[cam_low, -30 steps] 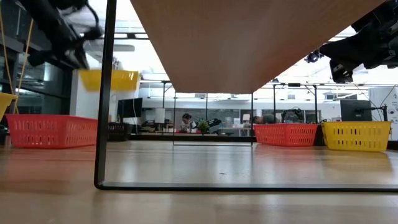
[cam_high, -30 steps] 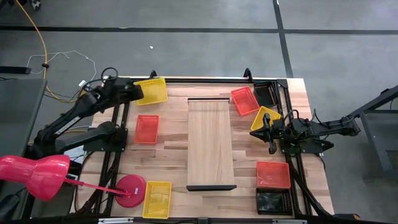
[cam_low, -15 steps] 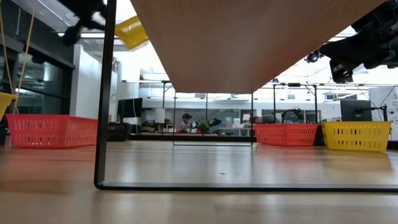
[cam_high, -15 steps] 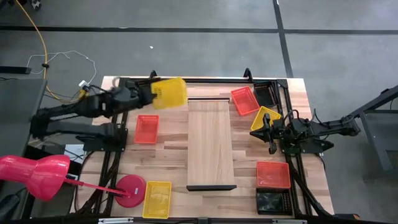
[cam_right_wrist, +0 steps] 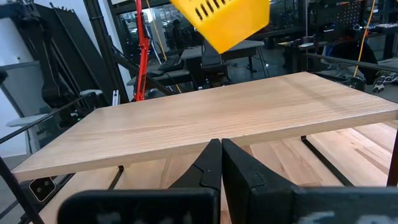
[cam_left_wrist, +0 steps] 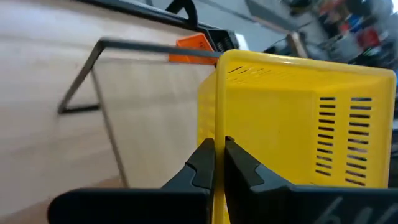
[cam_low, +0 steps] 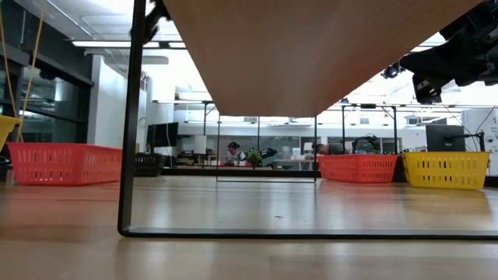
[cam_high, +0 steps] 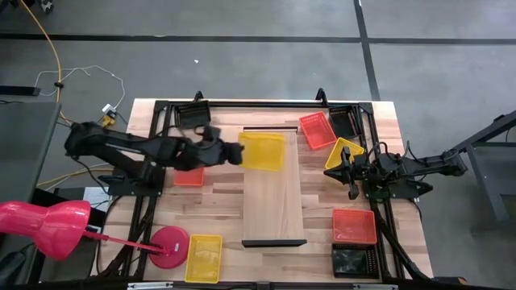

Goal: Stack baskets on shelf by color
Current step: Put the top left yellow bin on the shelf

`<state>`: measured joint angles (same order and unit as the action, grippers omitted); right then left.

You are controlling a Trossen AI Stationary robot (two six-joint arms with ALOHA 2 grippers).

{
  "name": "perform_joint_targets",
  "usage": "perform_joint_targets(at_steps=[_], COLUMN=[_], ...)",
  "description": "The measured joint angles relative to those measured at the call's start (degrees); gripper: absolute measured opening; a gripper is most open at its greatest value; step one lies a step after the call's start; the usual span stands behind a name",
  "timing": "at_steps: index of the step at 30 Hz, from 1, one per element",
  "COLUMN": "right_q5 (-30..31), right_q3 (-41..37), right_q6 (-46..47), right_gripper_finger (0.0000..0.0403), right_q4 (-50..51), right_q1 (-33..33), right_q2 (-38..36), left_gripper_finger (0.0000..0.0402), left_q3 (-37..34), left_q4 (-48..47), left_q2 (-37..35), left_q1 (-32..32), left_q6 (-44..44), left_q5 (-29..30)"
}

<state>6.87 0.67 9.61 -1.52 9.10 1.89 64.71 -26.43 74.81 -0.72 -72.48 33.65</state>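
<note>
My left gripper [cam_high: 235, 153] [cam_left_wrist: 216, 159] is shut on a yellow basket [cam_high: 263, 151] [cam_left_wrist: 298, 118] above the far part of the shelf [cam_high: 274, 193]. The right wrist view shows that basket [cam_right_wrist: 224, 15] in the air over the shelf board [cam_right_wrist: 217, 127]. My right gripper [cam_high: 348, 174] [cam_right_wrist: 215, 163] is shut and empty, right of the shelf, beside a second yellow basket [cam_high: 343, 152]. On the table rest red-orange baskets [cam_high: 317, 130] [cam_high: 355, 225] [cam_high: 189, 175], black baskets [cam_high: 343, 121] [cam_high: 353, 260] and a third yellow basket [cam_high: 203, 258]. My left gripper pinches the yellow basket's wall at its rim [cam_left_wrist: 216, 115] between the two fingers. That wall is the one facing the table's left edge, and the fingers come at it about level from the left. The basket is lifted clear of the shelf and tilted.
A pink lamp with a round base [cam_high: 169, 246] stands at the near-left corner. Dark frame rails [cam_high: 149, 201] run along both sides of the table. In the low view the shelf's underside [cam_low: 311, 54] and its dark leg [cam_low: 132, 117] fill the foreground.
My left gripper has carried the yellow basket from the table's far-left corner up and toward the right, until it is over the far end of the shelf. The basket has turned and tipped on the way.
</note>
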Motion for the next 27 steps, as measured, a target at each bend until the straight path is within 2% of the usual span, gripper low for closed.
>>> perform_joint_targets(at_steps=[2,5,11,27], right_q5=[0.0,0.0,0.0,0.0], right_q3=[0.0,0.0,0.0,0.0], right_q6=[0.0,0.0,0.0,0.0], right_gripper_finger=[0.0,0.0,0.0,0.0], right_q4=[0.0,0.0,0.0,0.0], right_q1=[0.0,0.0,0.0,0.0], right_q2=[0.0,0.0,0.0,0.0], left_gripper_finger=[0.0,0.0,0.0,0.0001], left_q3=[4.5,7.9,8.0,8.0], left_q4=[-3.1,-5.7,-6.1,-8.7], left_q2=[3.6,7.8,12.2,14.6], left_q1=[1.0,2.8,4.7,8.6], left_q6=[3.2,0.8,-5.6,-2.8], left_q5=[0.1,-1.0,-6.4,-3.7])
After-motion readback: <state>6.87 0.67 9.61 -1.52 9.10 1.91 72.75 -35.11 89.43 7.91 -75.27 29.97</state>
